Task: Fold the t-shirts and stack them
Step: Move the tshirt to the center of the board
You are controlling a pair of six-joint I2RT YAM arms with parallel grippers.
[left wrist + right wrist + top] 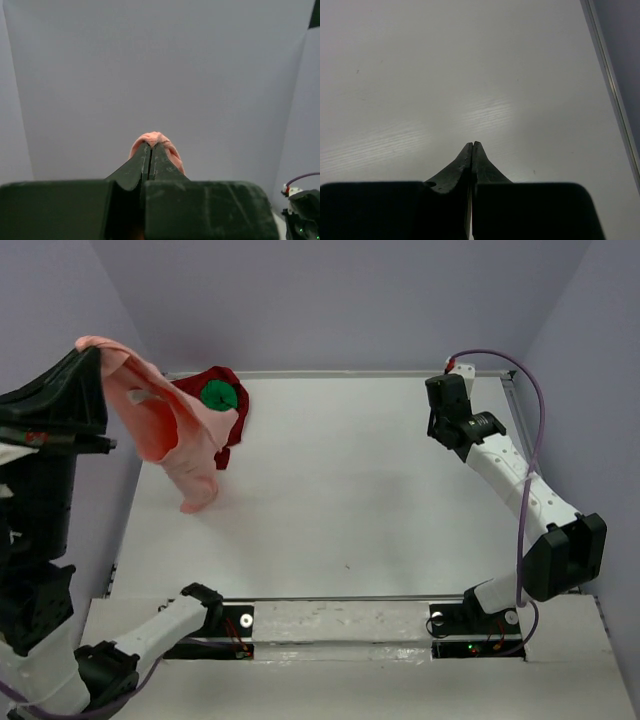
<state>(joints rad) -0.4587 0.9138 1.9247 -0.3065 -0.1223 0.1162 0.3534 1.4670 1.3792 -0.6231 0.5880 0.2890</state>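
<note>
Well, my left gripper (151, 146) has its jaws pressed together on a bunch of the salmon-pink t-shirt (160, 425); the left wrist view gives me only a small pink nub of cloth poking past the fingertips against the grey wall, whereas the overhead view shows the whole garment hanging from that grip, raised high at the far left; its lower end reaches down towards the table (350, 500), and I cannot tell whether it touches. Behind it, in the far left corner, the dark red t-shirt (236, 418) lies crumpled on the table with the bright green t-shirt (218, 394) bunched on it; neither wrist camera picks those two up. My right gripper (471, 146) is over the far right of the table; its wrist view shows the jaws fully together with nothing between them, bare white tabletop beneath and a metal edge rail (611, 90) along the right; overhead I see only its dark body, not the fingertips.
</note>
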